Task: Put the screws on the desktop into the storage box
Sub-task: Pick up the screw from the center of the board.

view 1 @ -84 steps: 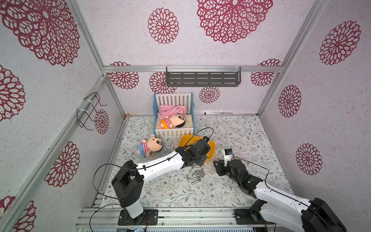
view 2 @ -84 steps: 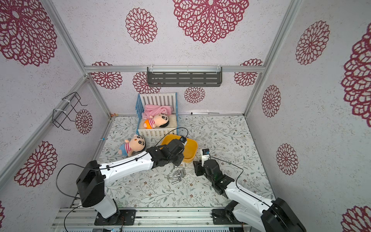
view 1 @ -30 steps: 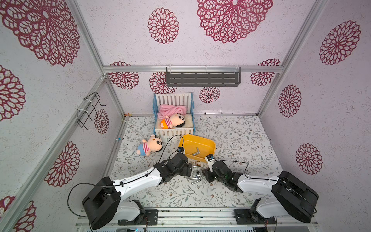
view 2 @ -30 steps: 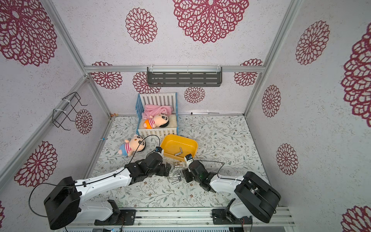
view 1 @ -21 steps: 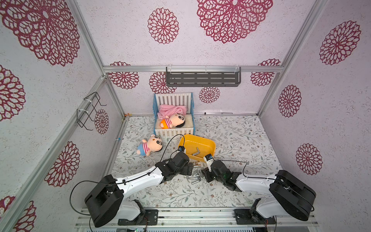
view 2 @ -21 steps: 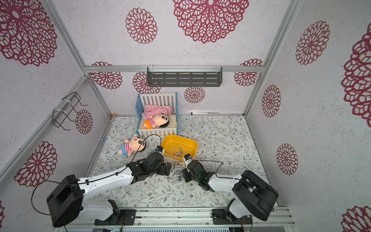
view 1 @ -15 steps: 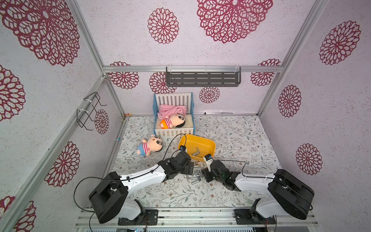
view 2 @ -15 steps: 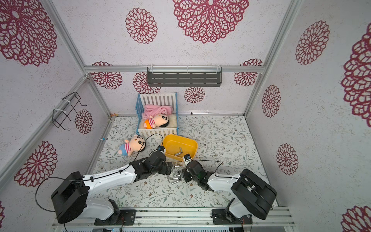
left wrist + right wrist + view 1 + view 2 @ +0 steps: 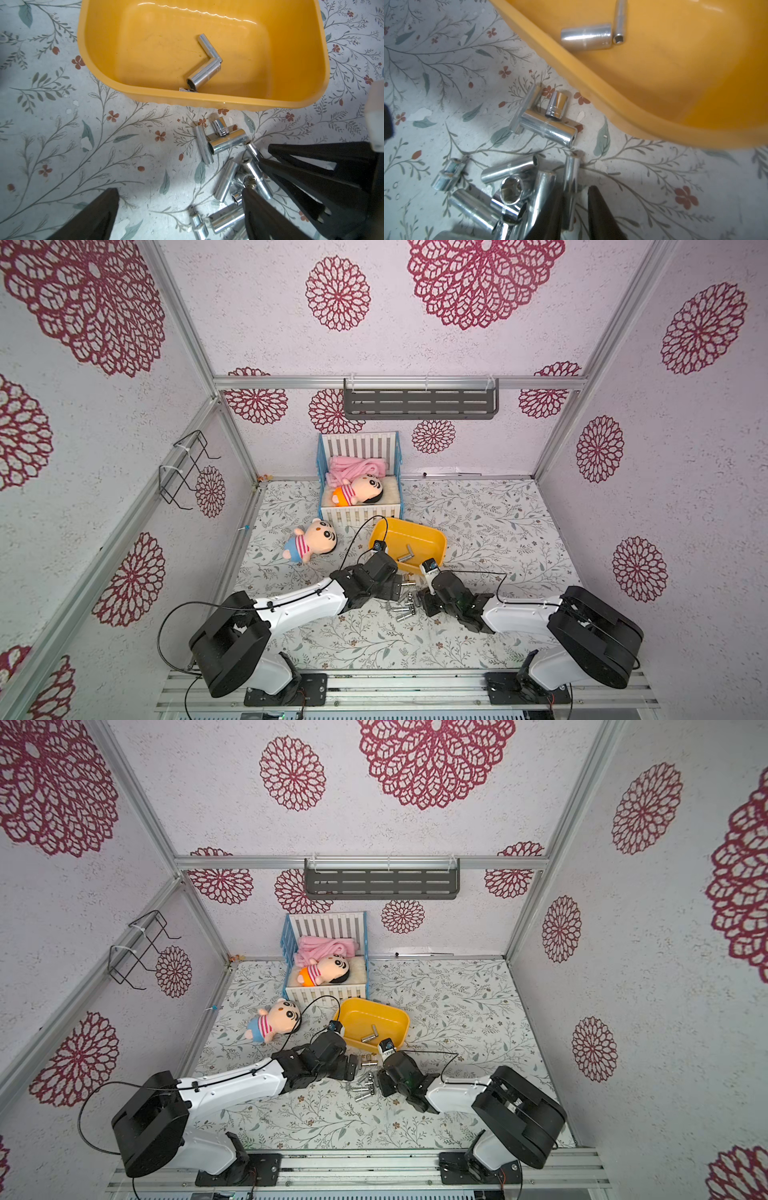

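Many screws (image 9: 508,169) on desktop (image 9: 446,62) (clustered) — right pincer (image 9: 576,190) straddles one.

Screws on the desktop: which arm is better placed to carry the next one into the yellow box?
Right. The right gripper has its fingers either side of a slim screw near the box. The left gripper hangs wide open at the edge of the pile, around no screw.

Left arm (image 9: 299,605), right arm (image 9: 515,612): white links, black joints, black cables (image 9: 473,572).

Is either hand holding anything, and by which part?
Left hand: open, empty. Right hand brackets a slim screw on the desktop about mid-length; whether it grips cannot be told.
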You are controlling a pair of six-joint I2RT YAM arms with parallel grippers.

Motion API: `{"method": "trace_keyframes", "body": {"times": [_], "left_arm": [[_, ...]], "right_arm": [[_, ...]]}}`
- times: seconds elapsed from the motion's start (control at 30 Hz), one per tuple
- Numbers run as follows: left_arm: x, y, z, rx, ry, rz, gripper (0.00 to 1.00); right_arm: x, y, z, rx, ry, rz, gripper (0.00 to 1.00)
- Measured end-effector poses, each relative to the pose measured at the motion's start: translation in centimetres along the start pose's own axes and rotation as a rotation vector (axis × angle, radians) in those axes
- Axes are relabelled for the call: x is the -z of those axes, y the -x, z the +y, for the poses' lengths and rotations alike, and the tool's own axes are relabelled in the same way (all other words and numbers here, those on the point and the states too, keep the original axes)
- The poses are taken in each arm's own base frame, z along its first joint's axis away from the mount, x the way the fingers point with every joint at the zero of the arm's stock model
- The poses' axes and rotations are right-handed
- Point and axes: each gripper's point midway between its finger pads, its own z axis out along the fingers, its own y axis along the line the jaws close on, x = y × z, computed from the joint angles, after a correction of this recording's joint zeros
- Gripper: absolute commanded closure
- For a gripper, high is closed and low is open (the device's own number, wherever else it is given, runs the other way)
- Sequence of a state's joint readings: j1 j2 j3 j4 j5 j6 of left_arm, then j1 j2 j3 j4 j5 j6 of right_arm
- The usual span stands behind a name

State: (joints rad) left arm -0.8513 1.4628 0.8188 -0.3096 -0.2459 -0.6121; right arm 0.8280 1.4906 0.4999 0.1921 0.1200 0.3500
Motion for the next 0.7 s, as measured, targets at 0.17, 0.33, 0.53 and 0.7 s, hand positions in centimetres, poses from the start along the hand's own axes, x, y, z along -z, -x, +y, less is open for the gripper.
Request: {"method": "trace_keyframes", "body": {"times": [0.17, 0.33, 0.53, 0.7], "left_arm": [[0.0, -0.1, 0.1, -0.005, 0.006, 0.001, 0.03], [-0.3, -0.1, 0.1, -0.013, 0.017, 0.008, 0.03], [-1.1, 0.0, -0.1, -0.024, 0.032, 0.026, 0.03], [-1.4, -0.3, 0.3, -0.044, 0.057, 0.040, 0.03]], "right_arm": [[-0.3, -0.4, -0.5, 0.004, -0.033, 0.015, 0.75], [-0.9, 0.1, -0.7, 0.015, -0.072, 0.018, 0.80], [-0.9, 0.2, -0.7, 0.035, -0.111, 0.010, 0.97], [0.1, 0.2, -0.9, 0.042, -0.126, -0.002, 1.00]]}}
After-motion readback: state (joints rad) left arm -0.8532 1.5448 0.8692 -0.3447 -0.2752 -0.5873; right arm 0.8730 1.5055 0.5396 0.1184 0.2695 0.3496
